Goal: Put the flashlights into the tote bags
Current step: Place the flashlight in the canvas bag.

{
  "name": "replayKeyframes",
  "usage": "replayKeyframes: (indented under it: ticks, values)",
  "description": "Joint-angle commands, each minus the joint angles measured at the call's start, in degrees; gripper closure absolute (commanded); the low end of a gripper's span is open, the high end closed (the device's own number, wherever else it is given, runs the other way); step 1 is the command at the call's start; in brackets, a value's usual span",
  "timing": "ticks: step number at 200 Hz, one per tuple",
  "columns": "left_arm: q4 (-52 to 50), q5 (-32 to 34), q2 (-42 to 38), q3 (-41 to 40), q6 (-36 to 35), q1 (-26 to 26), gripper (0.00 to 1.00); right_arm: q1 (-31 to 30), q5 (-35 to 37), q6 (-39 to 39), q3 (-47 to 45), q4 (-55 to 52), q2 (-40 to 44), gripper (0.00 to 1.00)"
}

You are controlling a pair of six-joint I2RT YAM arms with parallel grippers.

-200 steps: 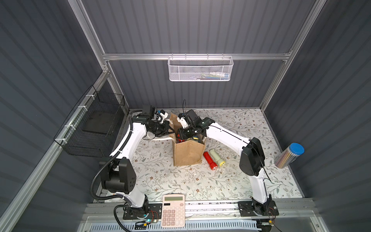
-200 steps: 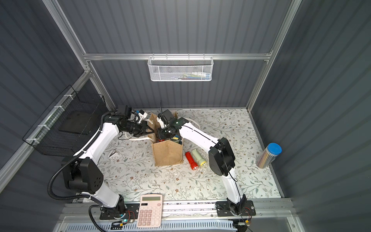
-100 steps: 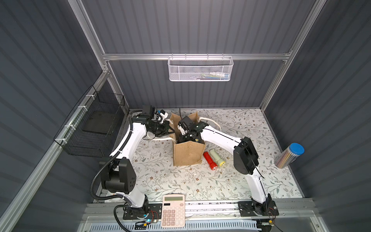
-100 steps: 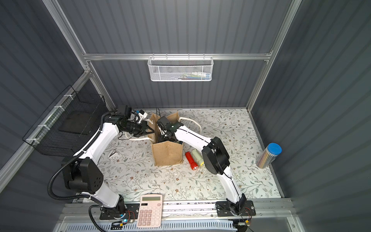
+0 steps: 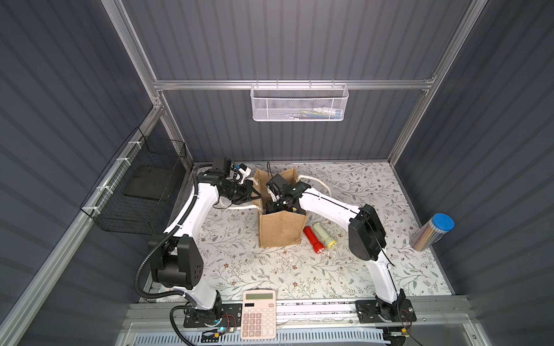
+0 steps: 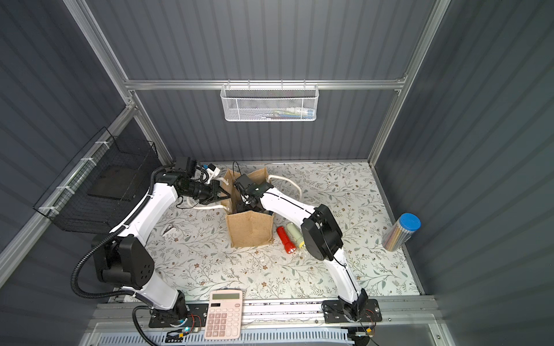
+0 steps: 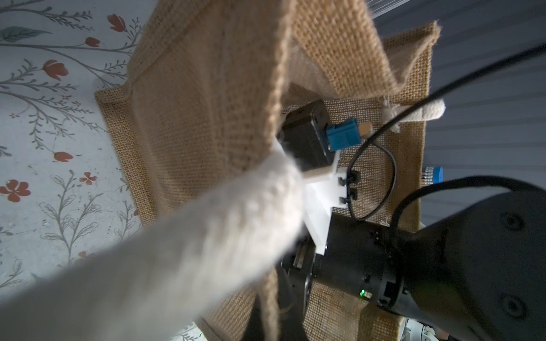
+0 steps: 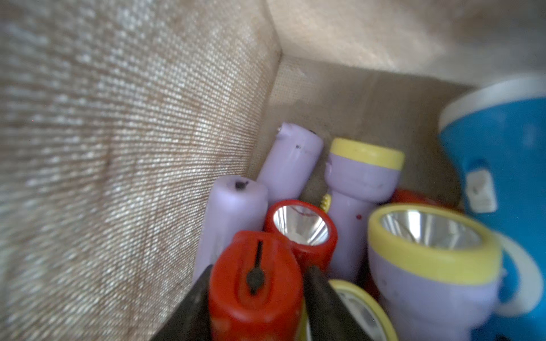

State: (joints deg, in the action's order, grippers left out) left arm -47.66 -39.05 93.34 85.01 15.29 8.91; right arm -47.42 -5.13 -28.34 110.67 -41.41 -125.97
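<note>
The left gripper [image 5: 251, 195] is clenched on the rim of the bag [image 5: 281, 230], right by a rope handle [image 7: 206, 236]. To my eye this is to pull that wall outward so the soft mouth stays wide and the bag doesn't tip. The right arm has room that way, and the right gripper [image 8: 258, 270] is sunk well inside the bag. A red flashlight [image 8: 254, 295] sits between its jaws, tail end facing the wrist camera. The jaws lie close along both its sides, but I cannot tell whether they are squeezing it or only alongside.

It is being set onto a pile. There are lilac flashlights [image 8: 233, 212] against the wall, another red one [image 8: 301, 224] lens-up, and a blue one [image 8: 502, 177] off to the side.

Two more lie out on the worktop [image 5: 374, 269], a red one [image 5: 313, 242] and a pale green one [image 5: 325, 236]. They touch each other, just beside the bag on the right arm's side. I'd guess they are next, being within easy reach of that arm.
</note>
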Motion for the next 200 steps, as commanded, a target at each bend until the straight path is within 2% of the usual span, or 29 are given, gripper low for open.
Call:
replayKeyframes:
  ticks: [1,72,100,123,153,200]
  values:
    - [1.9,-1.6,-1.4,0.1,-0.2,-0.5,1.0,0.4,2.8,-0.2,0.6,-3.2,1.7,0.42]
    - [2.0,-1.3,-1.8,0.3,-0.2,-0.5,1.0,1.7,1.6,1.1,0.0,-1.1,9.2,0.33]
    - [2.5,-0.8,-1.4,0.1,0.1,-0.5,1.0,2.1,1.5,3.1,-7.1,5.7,17.0,0.28]
    - [2.7,-0.8,-1.4,0.3,0.6,-0.5,1.0,2.8,1.7,3.9,-10.3,7.9,22.1,0.27]
    - [2.8,-0.8,-1.7,0.4,0.7,-0.5,1.0,3.6,5.2,4.9,-14.5,8.6,29.7,0.26]
    - [2.7,-0.4,-2.3,0.1,0.5,-0.5,1.0,4.9,11.7,2.3,-25.4,8.4,41.2,0.26]
